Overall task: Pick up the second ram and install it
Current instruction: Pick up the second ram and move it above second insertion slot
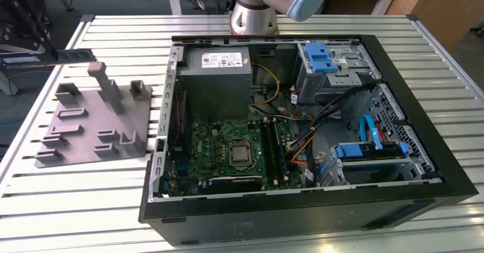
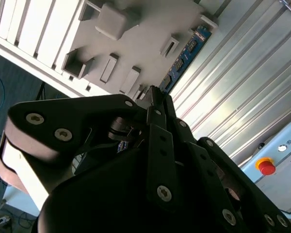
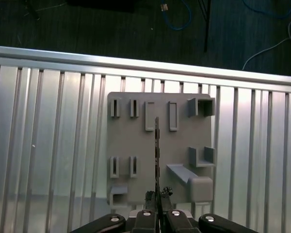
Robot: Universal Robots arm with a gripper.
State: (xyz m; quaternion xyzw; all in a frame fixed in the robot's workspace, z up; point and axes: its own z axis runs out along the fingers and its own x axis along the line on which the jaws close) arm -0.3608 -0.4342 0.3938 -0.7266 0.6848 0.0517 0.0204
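The second ram (image 1: 56, 57), a thin dark stick with a bluish-green tint, hangs in the air above the far left corner of the grey tray (image 1: 83, 134), at the exterior view's left edge. My gripper (image 3: 156, 200) is shut on the middle of it. In the first wrist view the ram (image 3: 156, 145) shows edge-on over the middle of the tray (image 3: 131, 145). The second wrist view has its blue face (image 2: 184, 56) running out from the fingertips of the gripper (image 2: 155, 102), past the tray (image 2: 145, 24).
An open computer case (image 1: 302, 207) lies on the slatted metal table (image 1: 90, 207), right of the tray. Inside are the green motherboard (image 1: 219, 151), a grey power supply (image 1: 215, 66) and blue drive latches (image 1: 318, 57). The arm's base (image 1: 253, 15) stands behind the case.
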